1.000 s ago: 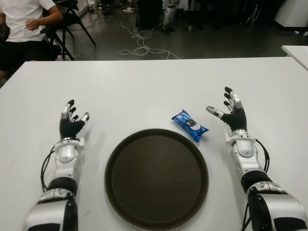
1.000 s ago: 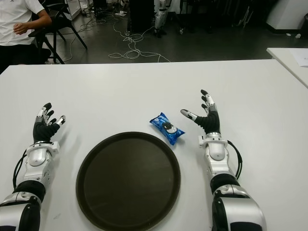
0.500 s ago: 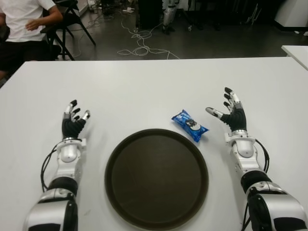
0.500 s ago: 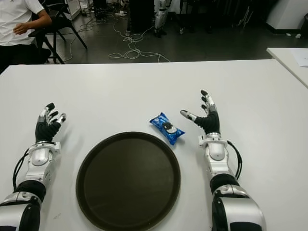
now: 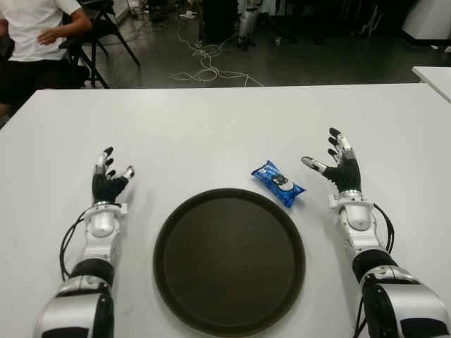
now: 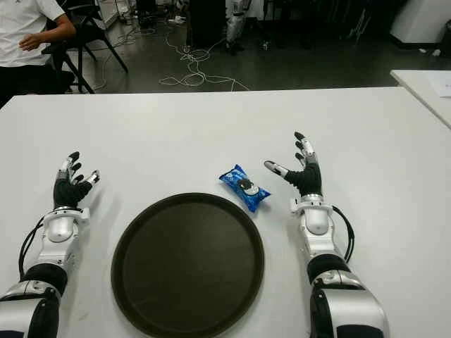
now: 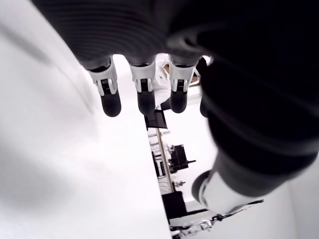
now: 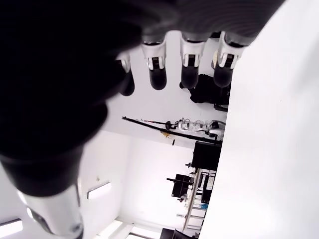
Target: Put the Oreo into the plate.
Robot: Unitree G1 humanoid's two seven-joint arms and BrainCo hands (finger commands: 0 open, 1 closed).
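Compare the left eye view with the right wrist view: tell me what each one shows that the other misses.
Only the left eye view shows the Oreo packet lying on the white table just off the dark plate, the open left hand to the left of the plate, and a seated person beyond the table. Only the right wrist view shows the right hand's fingertips from close by, spread and holding nothing. Both show the right hand, open and empty, and the table.
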